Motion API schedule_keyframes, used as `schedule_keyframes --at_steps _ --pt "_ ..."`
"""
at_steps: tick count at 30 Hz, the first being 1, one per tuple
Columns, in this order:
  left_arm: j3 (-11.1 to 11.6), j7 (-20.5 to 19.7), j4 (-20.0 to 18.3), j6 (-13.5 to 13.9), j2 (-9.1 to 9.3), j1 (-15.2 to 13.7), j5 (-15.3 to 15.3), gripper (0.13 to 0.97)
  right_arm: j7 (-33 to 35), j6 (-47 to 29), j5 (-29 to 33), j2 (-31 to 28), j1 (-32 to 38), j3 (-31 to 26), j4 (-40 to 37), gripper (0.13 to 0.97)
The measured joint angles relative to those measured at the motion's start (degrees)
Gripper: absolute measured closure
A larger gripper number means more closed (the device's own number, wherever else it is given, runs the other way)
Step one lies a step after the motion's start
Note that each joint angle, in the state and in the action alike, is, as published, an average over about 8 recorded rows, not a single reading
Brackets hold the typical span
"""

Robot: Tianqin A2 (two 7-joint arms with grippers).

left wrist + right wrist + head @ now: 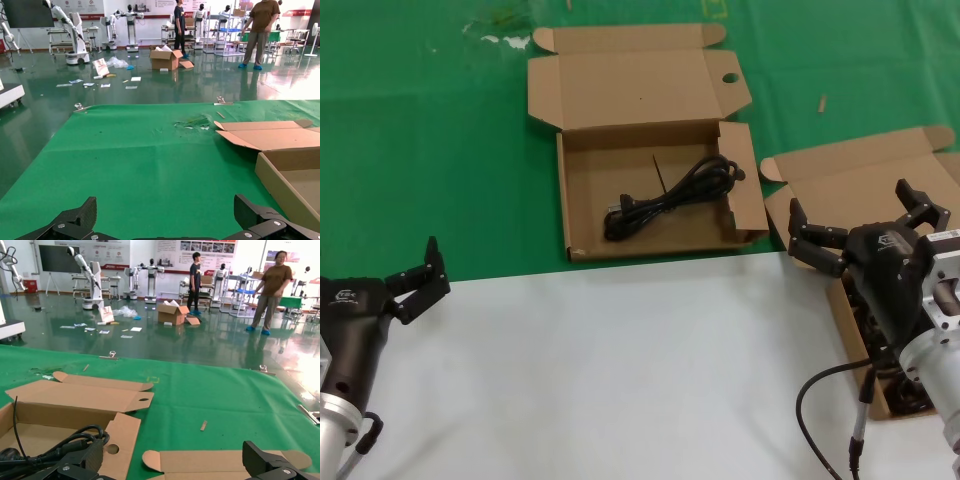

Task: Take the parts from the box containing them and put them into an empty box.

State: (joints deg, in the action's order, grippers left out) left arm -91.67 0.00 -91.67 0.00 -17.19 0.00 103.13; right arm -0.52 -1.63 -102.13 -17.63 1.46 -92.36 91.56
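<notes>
**A:** Where do the cords sit?

**B:** One black power cord (670, 192) lies coiled in the box with round-holed flaps (582, 198), in the middle of the green cloth (430, 150). The box with plain flaps (860, 180) is at the right, mostly hidden behind the right arm. Something dark shows inside it under the arm, but I cannot make out what or how many.

**A:** And the right gripper (865, 225)?

**B:** It hangs above that plain-flapped box with its fingers spread wide and nothing between them. From its wrist camera only the two fingertips show at the frame's edge, so the box beneath is cut off.

**A:** The left gripper (418, 275)?

**B:** Parked at the left, over the boundary between the cloth and the white surface (620, 370), fingers apart, holding nothing.
</notes>
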Motion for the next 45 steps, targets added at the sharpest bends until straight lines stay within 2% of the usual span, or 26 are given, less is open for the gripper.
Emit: schedule_keyframes --at_steps 45 --pt "0.00 0.00 0.00 0.00 0.00 0.00 0.00 0.132 0.00 0.00 0.00 0.00 0.00 0.00 0.00 0.129"
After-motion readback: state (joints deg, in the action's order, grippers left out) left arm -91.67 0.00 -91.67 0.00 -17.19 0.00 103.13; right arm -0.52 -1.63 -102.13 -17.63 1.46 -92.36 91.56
